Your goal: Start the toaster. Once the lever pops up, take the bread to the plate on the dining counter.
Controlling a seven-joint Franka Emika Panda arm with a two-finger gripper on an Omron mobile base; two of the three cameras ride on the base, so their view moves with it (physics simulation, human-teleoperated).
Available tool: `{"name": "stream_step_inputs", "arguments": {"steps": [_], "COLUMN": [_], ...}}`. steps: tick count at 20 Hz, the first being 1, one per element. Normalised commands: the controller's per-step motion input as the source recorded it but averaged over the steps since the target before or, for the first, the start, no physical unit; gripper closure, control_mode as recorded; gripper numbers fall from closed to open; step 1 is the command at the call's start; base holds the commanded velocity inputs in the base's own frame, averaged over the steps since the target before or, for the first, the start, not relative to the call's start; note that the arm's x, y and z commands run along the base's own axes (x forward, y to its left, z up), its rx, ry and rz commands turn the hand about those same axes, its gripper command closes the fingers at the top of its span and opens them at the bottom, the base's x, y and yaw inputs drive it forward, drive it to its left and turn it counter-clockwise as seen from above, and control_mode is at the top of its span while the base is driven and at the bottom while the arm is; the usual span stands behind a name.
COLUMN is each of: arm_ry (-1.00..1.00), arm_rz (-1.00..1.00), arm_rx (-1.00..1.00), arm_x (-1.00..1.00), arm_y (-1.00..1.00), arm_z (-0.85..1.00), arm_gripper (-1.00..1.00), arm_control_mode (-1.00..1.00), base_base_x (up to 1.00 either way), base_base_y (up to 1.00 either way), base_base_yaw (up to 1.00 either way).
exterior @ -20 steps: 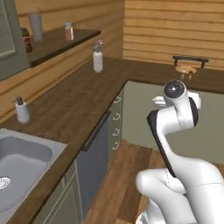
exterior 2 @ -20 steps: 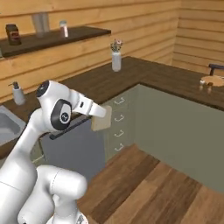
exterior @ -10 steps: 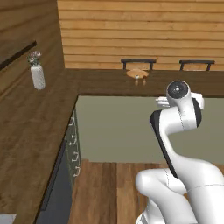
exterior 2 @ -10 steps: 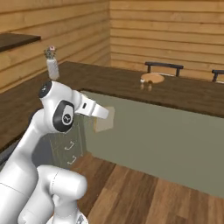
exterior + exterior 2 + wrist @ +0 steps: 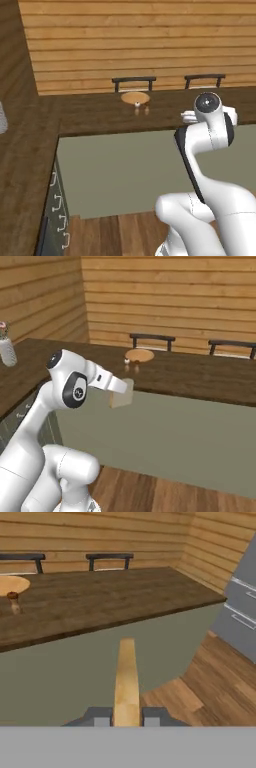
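Note:
My gripper (image 5: 120, 388) is shut on the bread (image 5: 121, 395), a thin pale tan slice held in front of the arm, short of the dining counter (image 5: 200, 376). In the hand view the bread (image 5: 126, 677) stands edge-on between the two fingertips (image 5: 101, 718), pointing at the counter's pale grey-green side panel (image 5: 60, 667). The tan plate (image 5: 135, 98) lies on the far side of the dining counter (image 5: 90, 117), by the chairs. The same plate (image 5: 10, 585) shows at the hand view's upper left. The toaster is out of view.
Two small shakers (image 5: 131, 364) stand just in front of the plate. Two dark chair backs (image 5: 133, 81) (image 5: 205, 78) rise behind the counter. A white vase of flowers stands on the left counter, whose drawers (image 5: 57, 205) have handles. A steel cabinet front (image 5: 242, 607) is at the right.
The whole scene has swung: the base has turned from the drawer counter with the vase toward the dining counter. The plate now sits ahead. The bread stays gripped.

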Motion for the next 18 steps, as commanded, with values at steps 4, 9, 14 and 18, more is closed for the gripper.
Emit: {"name": "stream_step_inputs", "arguments": {"steps": [4, 9, 14, 18], "arm_ry": [0.00, 0.00, 0.00, 0.00], "arm_rz": [0.00, 0.00, 0.00, 0.00], "arm_rx": [0.00, 0.00, 0.00, 0.00], "arm_x": [0.00, 0.00, 0.00, 0.00], "arm_y": [0.00, 0.00, 0.00, 0.00], "arm_z": [0.00, 0.00, 0.00, 0.00], "arm_gripper": [1.00, 1.00, 1.00, 1.00], "arm_control_mode": [1.00, 1.00, 1.00, 1.00], "base_base_x": [0.78, 0.77, 0.73, 0.67], "base_base_y": [0.12, 0.32, 0.41, 0.37], "base_base_yaw": [-0.12, -0.03, 0.00, 0.00]}}
